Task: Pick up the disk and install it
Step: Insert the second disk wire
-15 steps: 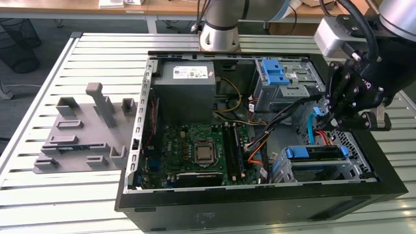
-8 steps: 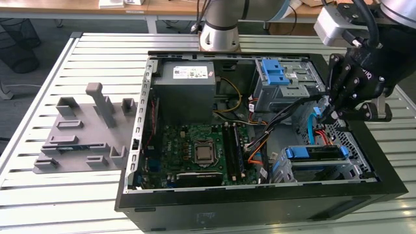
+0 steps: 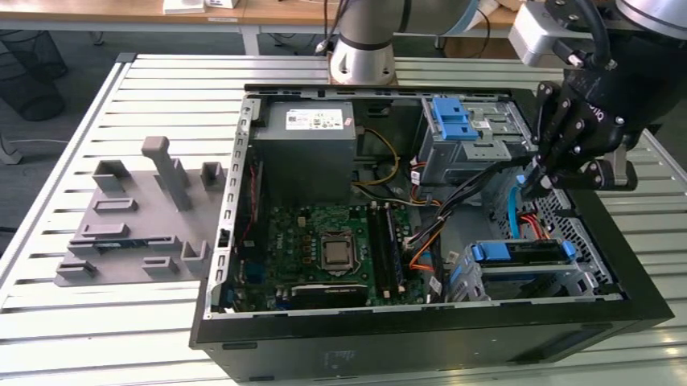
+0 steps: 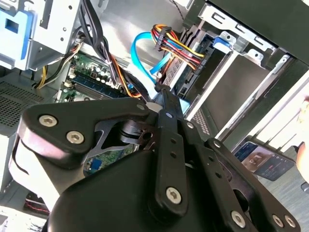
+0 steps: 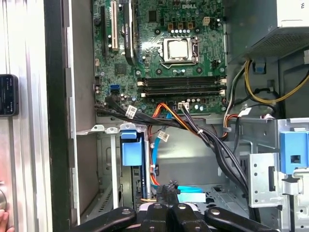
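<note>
The disk [image 3: 524,252], a dark drive in a blue carrier frame, sits in the lower drive bay at the near corner of the open computer case [image 3: 231,241], on the exterior view's right. Its blue carrier [image 5: 131,151] shows in both wrist views, standing on edge in the bay [image 4: 219,42]. My gripper [image 3: 533,178] hangs above the case's right side, beside that bay. Its black fingers are shut together [image 4: 161,94] [image 5: 169,187]. A light-blue data cable [image 4: 142,46] runs right past the tips; I cannot tell whether it is pinched.
A grey power-supply box [image 3: 306,137] fills the case's far corner, with a blue latch [image 3: 462,121] on the upper bay. Cable bundles [image 5: 193,128] cross the motherboard [image 3: 333,245]. A grey fixture plate [image 3: 140,217] lies at the exterior view's left. A phone [image 4: 260,159] and a hand [image 5: 3,220] are beside the case.
</note>
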`<state>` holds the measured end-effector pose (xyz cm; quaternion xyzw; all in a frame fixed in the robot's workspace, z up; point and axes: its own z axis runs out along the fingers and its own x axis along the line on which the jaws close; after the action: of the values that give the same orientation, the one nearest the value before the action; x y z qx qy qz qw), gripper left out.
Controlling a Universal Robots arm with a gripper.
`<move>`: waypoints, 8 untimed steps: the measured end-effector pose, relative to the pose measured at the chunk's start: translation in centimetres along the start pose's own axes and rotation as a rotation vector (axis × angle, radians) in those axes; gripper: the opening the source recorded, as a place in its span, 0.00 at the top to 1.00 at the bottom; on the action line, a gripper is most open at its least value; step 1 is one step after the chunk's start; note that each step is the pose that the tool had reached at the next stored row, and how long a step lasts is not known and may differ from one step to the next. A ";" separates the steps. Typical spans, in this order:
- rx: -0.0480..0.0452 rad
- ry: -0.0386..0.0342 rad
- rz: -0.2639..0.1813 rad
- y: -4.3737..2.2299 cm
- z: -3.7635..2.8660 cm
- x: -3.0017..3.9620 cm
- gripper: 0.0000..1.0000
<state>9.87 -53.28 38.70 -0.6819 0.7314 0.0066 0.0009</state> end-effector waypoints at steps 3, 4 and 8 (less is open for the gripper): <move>0.0060 -0.0003 0.000 0.20 -0.09 -0.18 0.89; 0.0094 -0.0002 0.000 0.31 -0.09 -0.20 0.89; 0.0231 -0.0007 0.000 0.76 -0.10 -0.35 0.89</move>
<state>9.14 -52.88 38.80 -0.6820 0.7313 -0.0016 0.0090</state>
